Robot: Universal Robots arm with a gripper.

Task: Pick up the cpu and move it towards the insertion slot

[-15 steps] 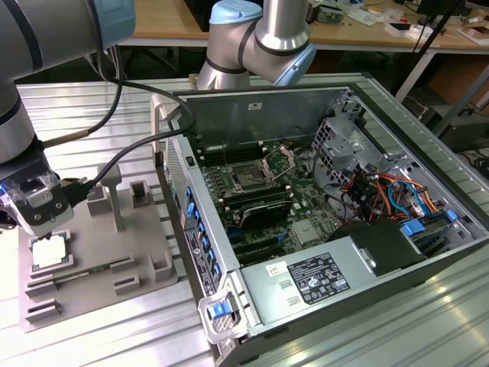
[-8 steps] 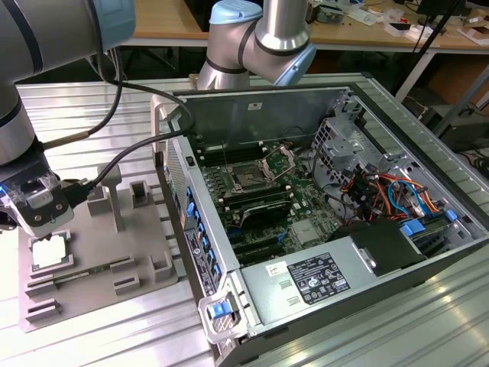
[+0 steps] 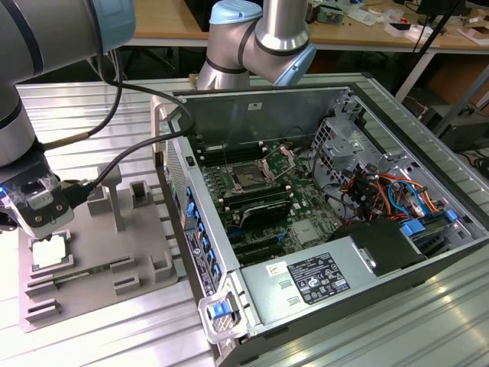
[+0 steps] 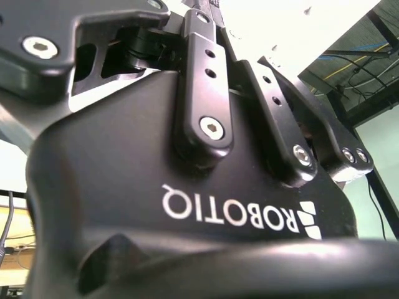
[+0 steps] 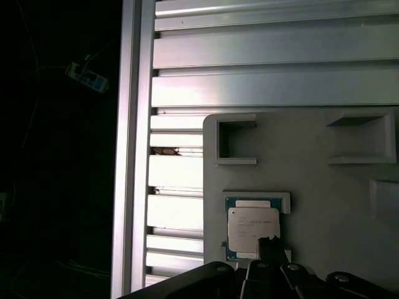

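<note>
Claw (image 3: pixel 40 218) hovers just above the pale silver square cpu (image 3: pixel 47 252), which sits in the grey plastic tray (image 3: pixel 92 248). Released or clenched, can't tell. Best to centre over the chip, drop straight and take opposite edges evenly. The metal-framed square insertion slot (image 3: pixel 248 180) is well apart, toward the exterior view's right.

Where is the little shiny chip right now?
The cpu sits on the grey tray at the exterior view's left, beside the open computer case.
</note>
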